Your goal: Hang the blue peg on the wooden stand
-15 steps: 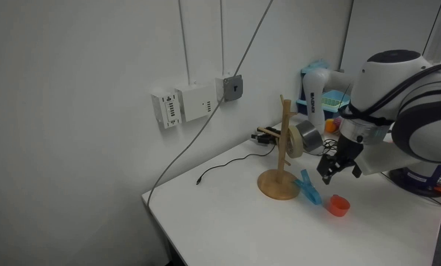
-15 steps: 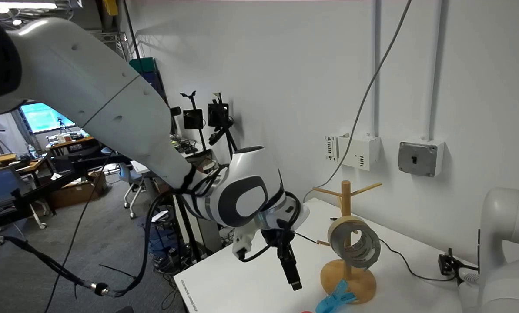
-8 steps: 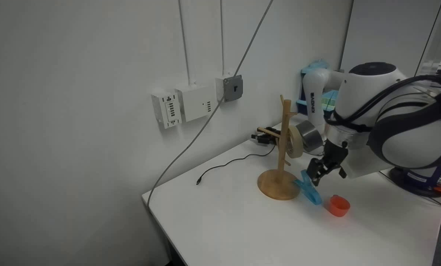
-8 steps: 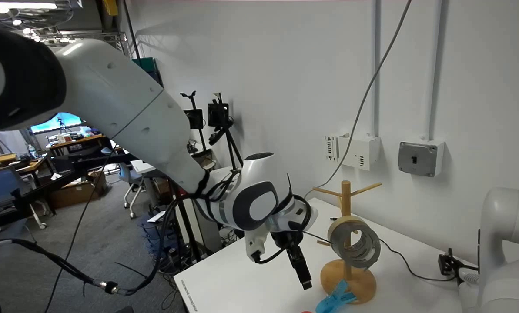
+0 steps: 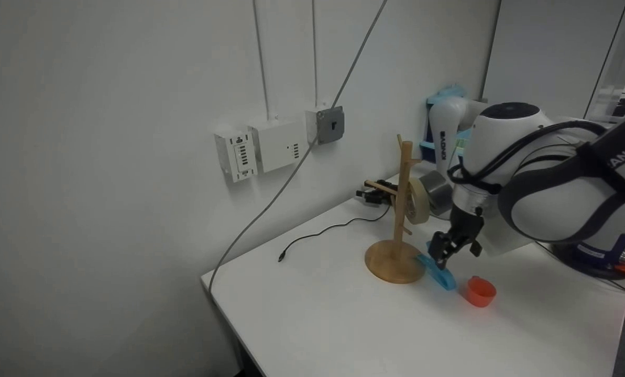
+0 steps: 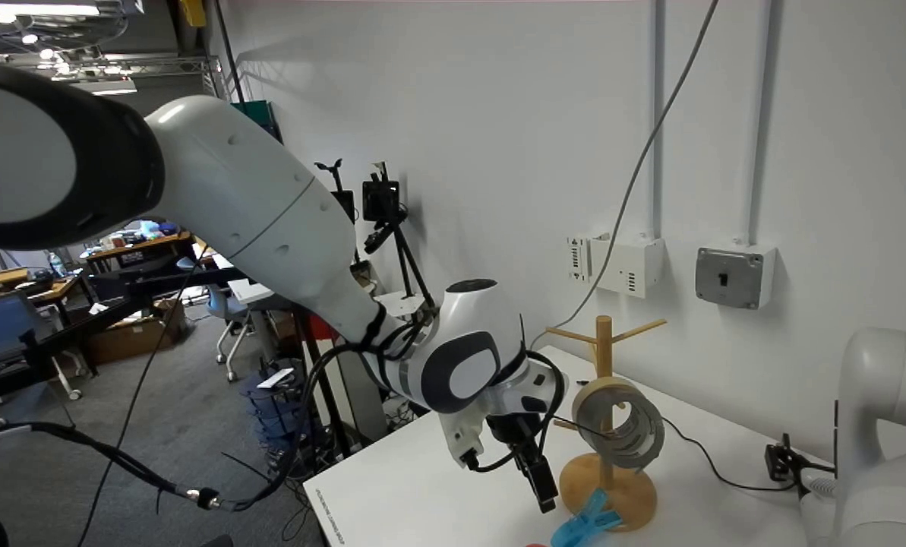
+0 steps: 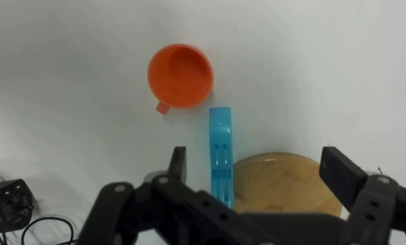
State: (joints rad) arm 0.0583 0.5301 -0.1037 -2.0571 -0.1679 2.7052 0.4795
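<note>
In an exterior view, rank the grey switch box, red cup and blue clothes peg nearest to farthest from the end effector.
In an exterior view, from the end effector:
1. Blue clothes peg: at its lower left, partly hidden by it.
2. Red cup: farther, at its lower right.
3. Grey switch box: far upper left, on the wall.

Franka arm (image 5: pixel 550 207) lower, end effector (image 5: pixel 457 255) nearer the wooden mug tree (image 5: pixel 388 264) in both exterior views, one leg of the blue clothes peg (image 5: pixel 443 278) now mostly covered in an exterior view
</note>
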